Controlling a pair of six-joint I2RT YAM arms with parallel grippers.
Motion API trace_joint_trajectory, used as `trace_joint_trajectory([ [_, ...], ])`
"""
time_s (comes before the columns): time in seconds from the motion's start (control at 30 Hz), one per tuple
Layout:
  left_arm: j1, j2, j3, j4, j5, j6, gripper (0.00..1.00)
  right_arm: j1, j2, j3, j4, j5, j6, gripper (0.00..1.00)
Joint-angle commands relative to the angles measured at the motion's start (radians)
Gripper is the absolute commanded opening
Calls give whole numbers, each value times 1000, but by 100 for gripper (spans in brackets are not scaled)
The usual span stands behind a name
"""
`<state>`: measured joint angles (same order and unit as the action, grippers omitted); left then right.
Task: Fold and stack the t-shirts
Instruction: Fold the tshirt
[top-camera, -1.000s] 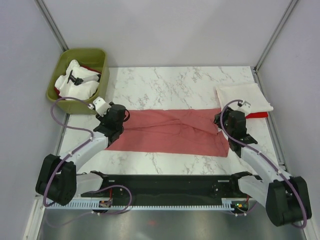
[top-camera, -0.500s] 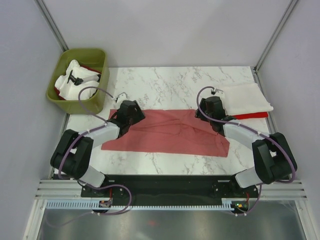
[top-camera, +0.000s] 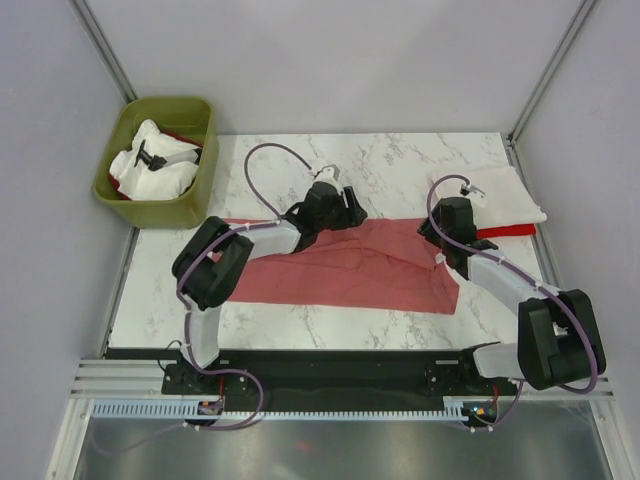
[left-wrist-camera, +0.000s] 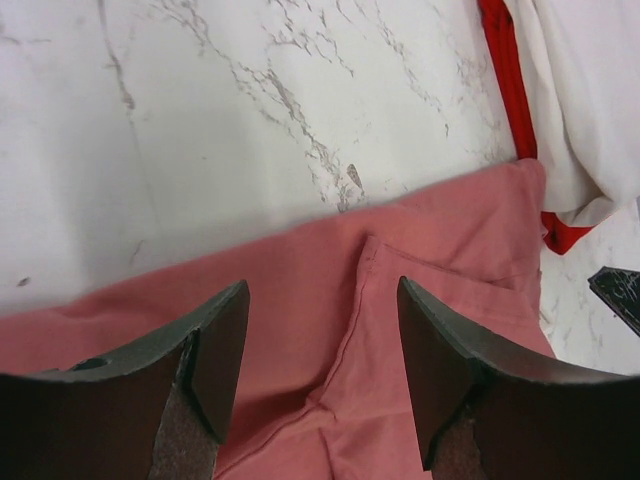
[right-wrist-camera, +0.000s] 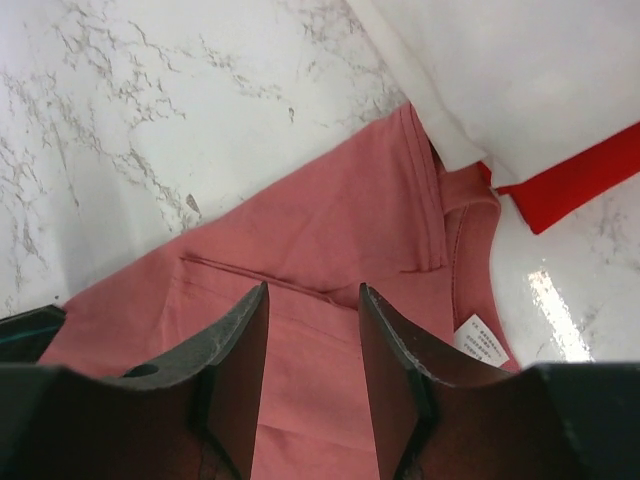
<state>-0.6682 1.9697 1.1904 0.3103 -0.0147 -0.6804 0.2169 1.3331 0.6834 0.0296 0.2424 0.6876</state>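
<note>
The salmon-red t-shirt (top-camera: 350, 270) lies flat across the middle of the marble tabletop (top-camera: 300, 175), folded into a long band running from 9 o'clock to 3 o'clock in the overhead view. The left gripper (left-wrist-camera: 320, 283) hovers over the band's far edge near its middle. Its jaws stand wide apart and are empty, and in its wrist view a raised fold line of the cloth runs up between the fingers. Bare marble begins just past the shirt's edge at 12 o'clock of that view. The right gripper (right-wrist-camera: 313, 287) hangs over the band's right end, its jaws apart with a narrower gap than the left and gripping nothing. Salmon cloth shows below and between the fingers. The small white neck tag (right-wrist-camera: 480, 338) lies at 4 o'clock of that gripper in its wrist view, near the collar opening. At 3 o'clock on the tabletop the cream-white t-shirt (top-camera: 495, 195) sits folded on top of the bright red t-shirt (top-camera: 505, 232), of which only a thin edge shows. That stack touches the salmon shirt's right end. A green bin (top-camera: 150, 205) stands off the tabletop's corner at 10 o'clock, well apart from both grippers, and holds bunched white and red cloth.
</note>
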Motion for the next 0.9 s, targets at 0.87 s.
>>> trace_joint_trajectory([
  [0.87,-108,282,304,-43,19,142,36,-8,9,-41,70,-127,56,49],
])
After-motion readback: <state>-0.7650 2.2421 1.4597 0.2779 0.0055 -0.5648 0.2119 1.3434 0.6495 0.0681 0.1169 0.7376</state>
